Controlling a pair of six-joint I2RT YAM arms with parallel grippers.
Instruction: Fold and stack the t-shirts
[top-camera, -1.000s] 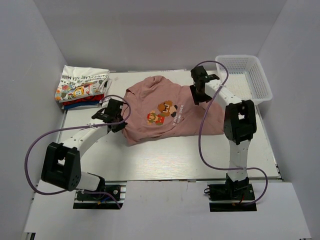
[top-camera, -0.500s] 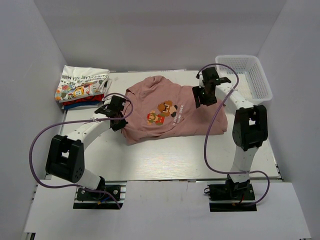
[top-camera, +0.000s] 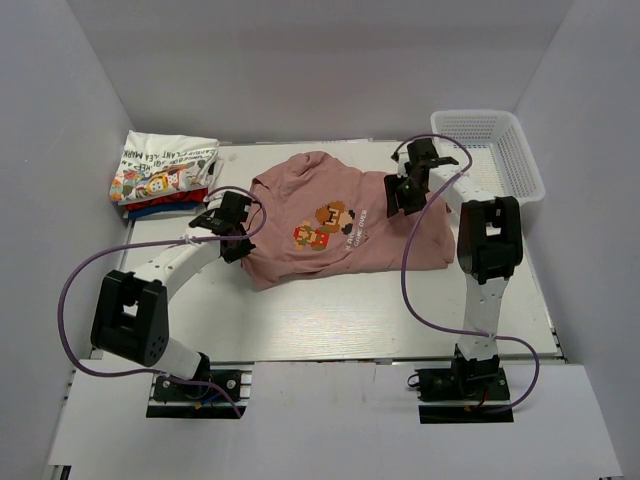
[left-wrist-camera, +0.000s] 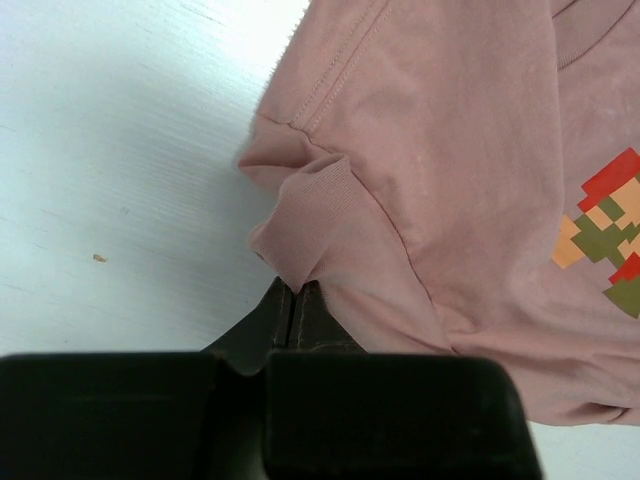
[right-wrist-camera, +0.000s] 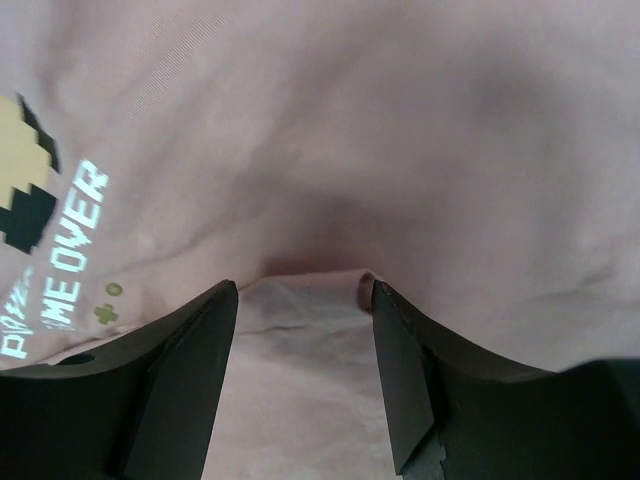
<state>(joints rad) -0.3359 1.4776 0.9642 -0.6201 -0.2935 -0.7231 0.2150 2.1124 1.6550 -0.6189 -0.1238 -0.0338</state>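
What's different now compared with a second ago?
The right gripper moved slightly lower over the pink tee, and its elbow swung out and back; its jaws stand open on the cloth. The left gripper, shut on the sleeve, barely moved. The tee, folded stack and basket stayed put.

White plastic mesh basket (top-camera: 488, 150) sits in the far right corner of the worktop (top-camera: 330, 310), long side running along the right wall, tucked right up against it. The worktop is plain white with a faint grain, and the left wrist view shows one tiny brownish speck (left-wrist-camera: 98, 258) on it. Pale grey-white panels (top-camera: 300, 70) box it in on the left, back and right. A flat white board (top-camera: 330, 420) covers the near edge.
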